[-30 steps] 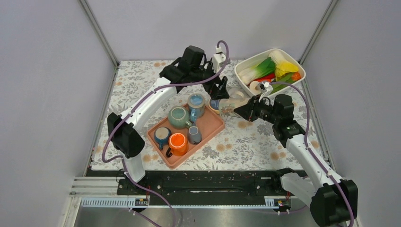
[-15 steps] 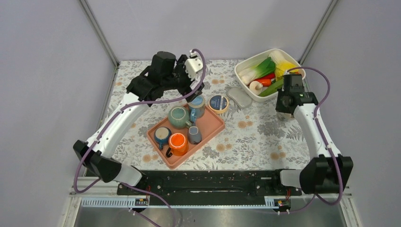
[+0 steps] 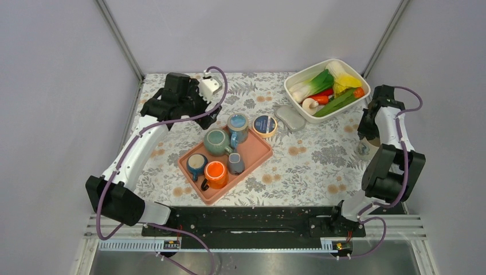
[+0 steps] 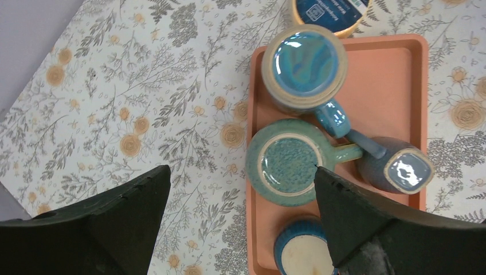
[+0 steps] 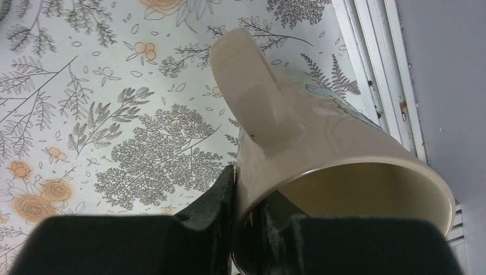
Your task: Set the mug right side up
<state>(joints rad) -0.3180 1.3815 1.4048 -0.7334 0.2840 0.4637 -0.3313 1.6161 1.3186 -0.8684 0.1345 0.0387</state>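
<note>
Cream ceramic mug (image 5: 321,143) at the right edge of the flowered table (image 3: 309,166), well apart from everything else. Tilted in the wrist view, mouth toward the camera, handle uppermost. Touching the cloth or lifted clear: impossible to tell.

Right gripper (image 5: 238,195) clamped on the mug's rim, one finger inside the wall and one outside.

Probably rigid, glazed and slippery, with some weight, and breakable if dropped. The rim pinch looks narrow; the handle or the body might give a steadier hold.

Left gripper (image 4: 238,212) spread wide, holding nothing, above the tray's far left side.

Salmon tray (image 3: 258,160) at mid-table, carrying five mugs packed close: blue, teal, grey-blue, navy and orange.

White tub (image 3: 349,63) at the far right, filled with vegetables, among them a leek, a carrot and a cucumber.
</note>
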